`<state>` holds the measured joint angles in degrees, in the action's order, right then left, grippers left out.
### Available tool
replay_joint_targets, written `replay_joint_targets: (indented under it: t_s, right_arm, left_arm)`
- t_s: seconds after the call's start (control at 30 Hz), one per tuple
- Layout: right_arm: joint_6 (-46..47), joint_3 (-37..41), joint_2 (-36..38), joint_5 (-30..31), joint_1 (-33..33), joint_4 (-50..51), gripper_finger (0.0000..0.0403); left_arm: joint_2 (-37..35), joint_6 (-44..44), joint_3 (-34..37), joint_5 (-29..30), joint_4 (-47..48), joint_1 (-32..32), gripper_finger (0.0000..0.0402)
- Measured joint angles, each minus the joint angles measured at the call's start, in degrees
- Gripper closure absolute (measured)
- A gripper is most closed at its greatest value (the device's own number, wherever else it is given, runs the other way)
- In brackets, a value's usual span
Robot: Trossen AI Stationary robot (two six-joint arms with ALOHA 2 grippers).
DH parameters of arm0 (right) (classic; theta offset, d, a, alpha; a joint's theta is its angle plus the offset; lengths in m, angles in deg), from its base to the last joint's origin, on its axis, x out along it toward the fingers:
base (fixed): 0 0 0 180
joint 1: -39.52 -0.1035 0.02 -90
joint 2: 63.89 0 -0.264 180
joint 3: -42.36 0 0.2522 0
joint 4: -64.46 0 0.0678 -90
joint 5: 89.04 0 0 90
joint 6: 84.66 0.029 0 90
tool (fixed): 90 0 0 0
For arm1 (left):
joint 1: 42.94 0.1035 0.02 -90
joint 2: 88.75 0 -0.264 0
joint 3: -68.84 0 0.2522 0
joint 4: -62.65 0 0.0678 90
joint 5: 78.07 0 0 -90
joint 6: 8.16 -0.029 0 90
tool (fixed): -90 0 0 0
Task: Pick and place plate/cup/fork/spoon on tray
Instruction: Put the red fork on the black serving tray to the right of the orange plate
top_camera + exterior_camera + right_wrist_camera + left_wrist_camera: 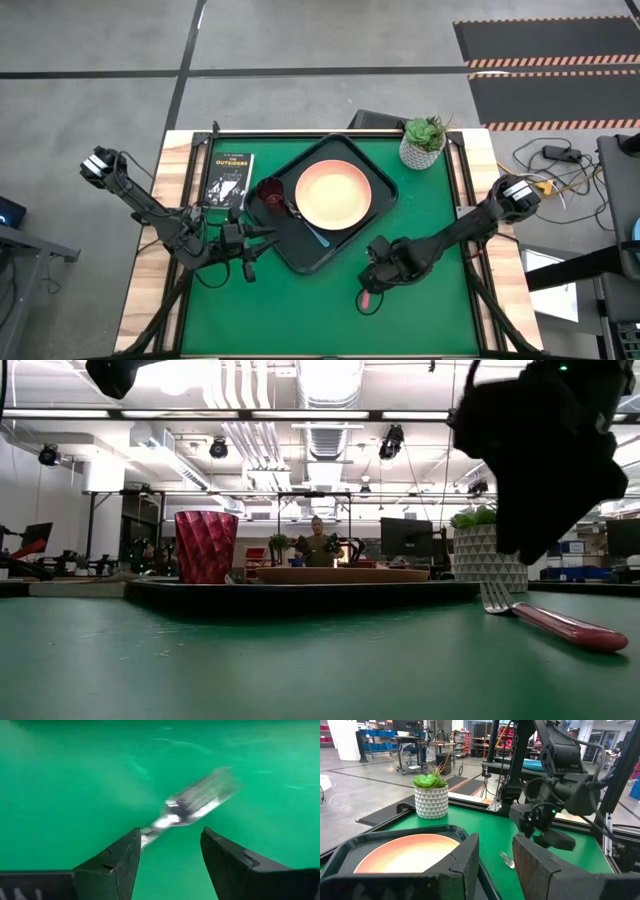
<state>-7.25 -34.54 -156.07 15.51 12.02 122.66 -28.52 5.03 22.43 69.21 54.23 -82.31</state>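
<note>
My right fingers (169, 854) hung low over the green counter (430, 300), spread wide and empty, with the fork (192, 805) lying flat just ahead of them. Its silver tines pointed away from me, and its slim pink handle (368, 298) ran back beneath my wrist. From counter height the fork (555, 620) lay well clear of the tray, on bare felt-like green, tines toward the tray.

My left fingers (495, 865) sat part open, holding nothing, close to the near left edge of the black tray (300, 262). The tray was a rounded rectangle with a raised rim, turned at an angle on the counter. Inside it the peach-pink plate (333, 194), round and shallow with a smooth matte face, filled most of the floor. The maroon cup (270, 191) stood upright in the tray's left corner beside the plate; its wall was faceted in a diamond pattern. The spoon (310, 228) lay in the tray along the plate's lower edge, blue handle toward the tray's rim.

A small black book (229, 180) lay flat just left of the tray. A white pot with a geometric relief and a green succulent (424, 142) stood at the far right corner, apart from the tray. Nothing lay between my right fingers and the fork.
</note>
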Motion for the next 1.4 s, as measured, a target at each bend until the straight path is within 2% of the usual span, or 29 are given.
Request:
replay_joint_targets:
  t_s: [0.17, 0.4, 0.63, 0.77, 1.07, 1.23, 1.4]
  right_arm:
    - [2.45, 0.22, -1.76, -0.81, -0.03, -6.84, 0.0209]
    - [6.56, 0.22, -6.1, -2.13, -0.95, -7.65, 0.0209]
    - [4.19, 0.07, -8.01, -3.91, -1.12, -5.52, 0.0214]
    - [3.18, -0.01, -7.38, -4.89, -1.07, -2.12, 0.025]
    - [-1.3, -0.34, -6.74, -8.59, -1.08, -2.16, 0.0374]
    - [-3.9, -1.12, -4.33, -11.48, -0.6, -0.16, 0.0377]
    - [-8.76, -5.17, -1.29, -11.23, 0.21, 5.89, 0.0376]
  left_arm:
    - [0.0, 0.04, 0.02, 0.0, 0.0, -0.02, 0.0302]
    - [0.0, 0.07, 0.02, -0.02, 0.04, -0.07, 0.0302]
    - [0.0, 0.0, 0.02, -0.01, 0.09, -0.07, 0.0302]
    - [0.0, -0.02, 0.0, -0.02, 0.09, -0.04, 0.0302]
    - [-0.02, -0.02, 0.0, -0.02, 0.09, -0.04, 0.0302]
    - [-0.02, -0.02, 0.0, -0.02, 0.09, 0.0, 0.0302]
    - [-0.02, -0.02, -0.02, 0.0, 0.09, -0.02, 0.0302]
